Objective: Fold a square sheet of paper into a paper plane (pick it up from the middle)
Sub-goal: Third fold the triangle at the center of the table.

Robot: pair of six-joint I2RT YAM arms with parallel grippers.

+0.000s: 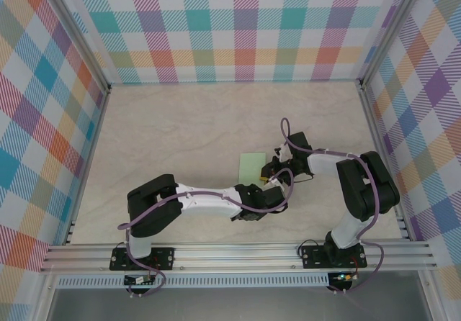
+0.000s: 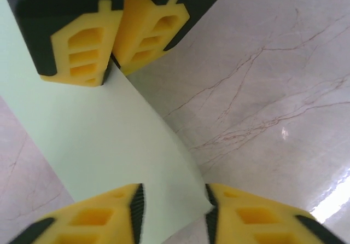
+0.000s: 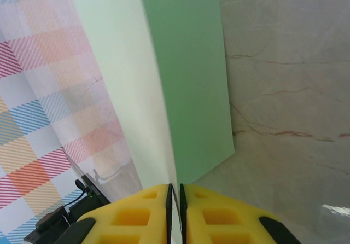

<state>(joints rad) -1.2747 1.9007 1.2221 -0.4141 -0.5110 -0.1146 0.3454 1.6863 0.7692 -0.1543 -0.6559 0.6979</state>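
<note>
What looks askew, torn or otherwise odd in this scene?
Nothing looks torn or spilled. The only oddity is the green paper sheet: it does not lie flat on the table, because the right gripper pinches one edge and holds it up. The left gripper straddles the sheet, fingers apart.

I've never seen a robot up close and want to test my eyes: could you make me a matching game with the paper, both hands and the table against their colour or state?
Things:
1. sheet of paper
2. right hand
3. left hand
4. table

Colour or state:
A. marbled beige
B. pinched shut on the paper's edge
C. fingers apart, paper between them
D. pale green

Pairs: 1-D, 2-B, 3-C, 4-A.
</note>
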